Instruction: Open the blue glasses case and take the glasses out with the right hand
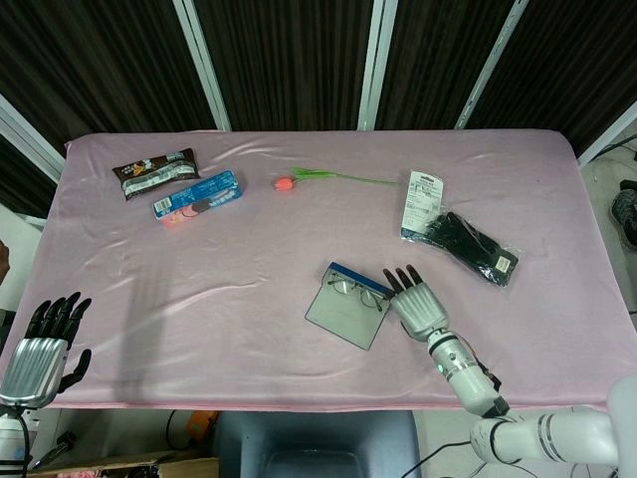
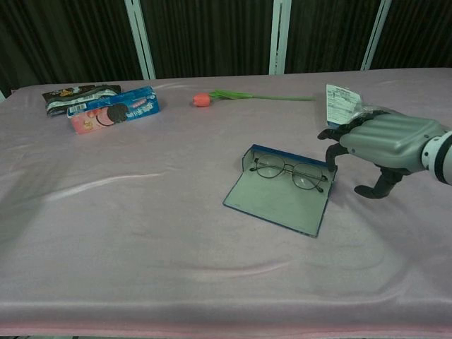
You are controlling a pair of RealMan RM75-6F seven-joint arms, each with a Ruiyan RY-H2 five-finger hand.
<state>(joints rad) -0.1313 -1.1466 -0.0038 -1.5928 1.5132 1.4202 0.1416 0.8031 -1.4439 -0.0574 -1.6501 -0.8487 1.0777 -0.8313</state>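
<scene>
Blue glasses case (image 2: 282,194) lies open mid-tabletop (image 2: 141,233), glasses (image 2: 289,170) resting inside against its raised edge. Right hand (image 2: 378,141) hovers just beside it, fingers (image 1: 399,278) apart, holding nothing. Left hand (image 1: 38,349) hangs off the tabletop's corner, fingers spread.

Looked steeply down from high above the near edge in the head view, taking in the whole pink table (image 1: 249,279). Sat low and close at the near edge in the chest view, facing across toward the dark curtains (image 2: 205,35). Shared the open glasses case (image 1: 348,304) (image 2: 282,194) and right hand (image 1: 418,304) (image 2: 385,141).
</scene>
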